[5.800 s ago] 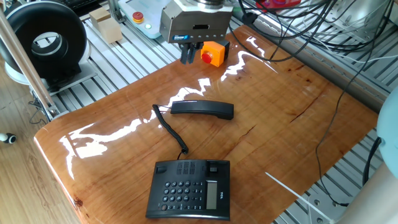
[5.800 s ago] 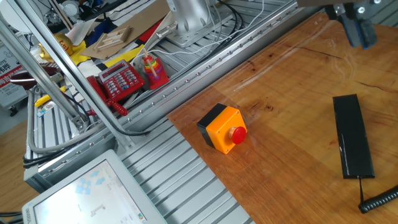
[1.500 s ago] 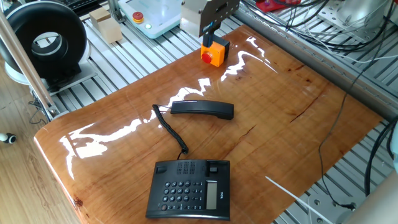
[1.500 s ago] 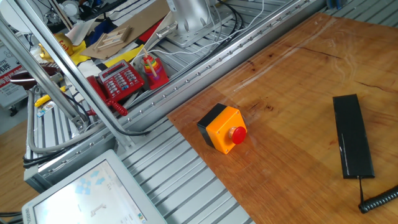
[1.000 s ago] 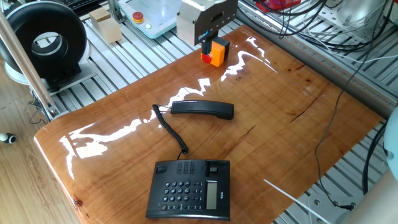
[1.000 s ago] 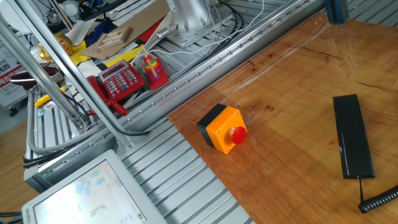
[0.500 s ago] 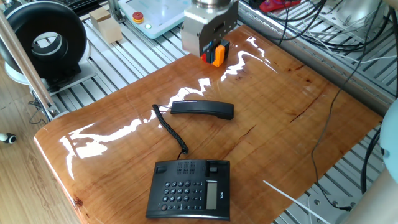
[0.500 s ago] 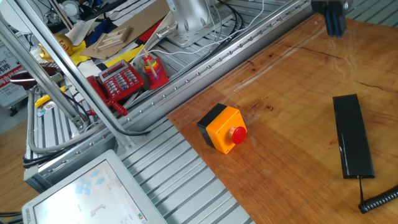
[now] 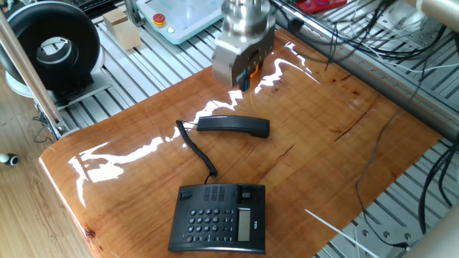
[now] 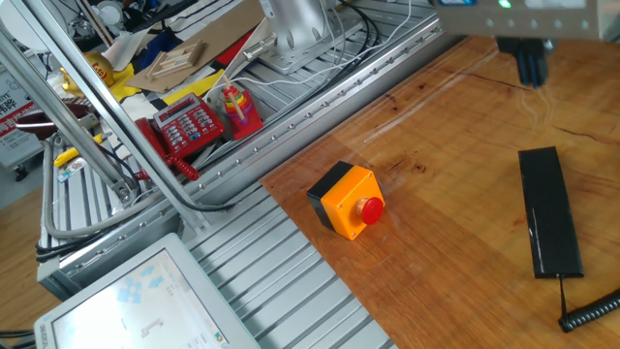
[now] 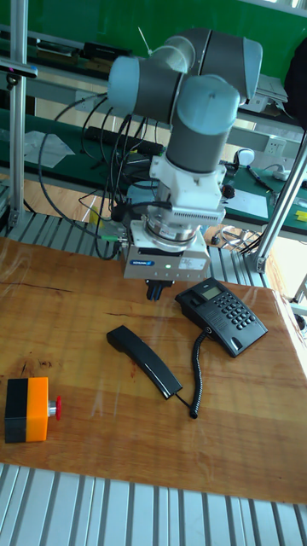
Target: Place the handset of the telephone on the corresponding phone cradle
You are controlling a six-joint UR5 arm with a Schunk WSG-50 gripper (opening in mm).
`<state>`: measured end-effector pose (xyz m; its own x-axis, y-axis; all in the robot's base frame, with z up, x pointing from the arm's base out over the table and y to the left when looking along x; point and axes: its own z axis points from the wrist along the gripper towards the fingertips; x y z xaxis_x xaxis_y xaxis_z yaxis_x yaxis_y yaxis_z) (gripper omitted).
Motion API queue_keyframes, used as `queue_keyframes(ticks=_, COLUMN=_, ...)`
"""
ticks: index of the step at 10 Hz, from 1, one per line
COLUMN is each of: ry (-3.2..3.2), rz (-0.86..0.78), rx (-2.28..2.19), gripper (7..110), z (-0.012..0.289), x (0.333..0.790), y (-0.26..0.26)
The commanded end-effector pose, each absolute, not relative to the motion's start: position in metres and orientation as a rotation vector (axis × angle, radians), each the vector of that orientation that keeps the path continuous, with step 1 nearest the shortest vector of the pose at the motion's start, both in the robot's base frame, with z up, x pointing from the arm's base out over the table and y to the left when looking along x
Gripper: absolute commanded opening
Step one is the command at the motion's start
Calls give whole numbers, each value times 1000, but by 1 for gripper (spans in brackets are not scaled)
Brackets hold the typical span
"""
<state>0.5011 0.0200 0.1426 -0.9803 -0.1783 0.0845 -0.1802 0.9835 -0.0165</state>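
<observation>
The black handset lies flat on the wooden table, its coiled cord running to the telephone near the front edge. The phone cradle is the bare strip facing the handset. My gripper hangs above the table just beyond the handset, apart from it. In the other fixed view the gripper is beyond the far end of the handset. In the tall view the gripper is above and behind the handset, beside the telephone. Its fingers look bunched and dark, and the gap cannot be read.
An orange box with a red button sits on the table near its edge, left of the handset, also in the tall view as the orange box. Aluminium rails, cables and clutter surround the table.
The gripper has come down and moved toward the handset. Handset and telephone have not moved.
</observation>
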Motion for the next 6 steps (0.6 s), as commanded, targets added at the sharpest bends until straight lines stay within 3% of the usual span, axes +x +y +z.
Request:
queue_keyframes(ticks=1, ry=-3064, rz=54, rx=246, gripper=7, z=110, x=480, y=33)
queue_keyframes(ticks=6, ry=-3067, rz=78, rx=243, gripper=7, z=98, x=464, y=30)
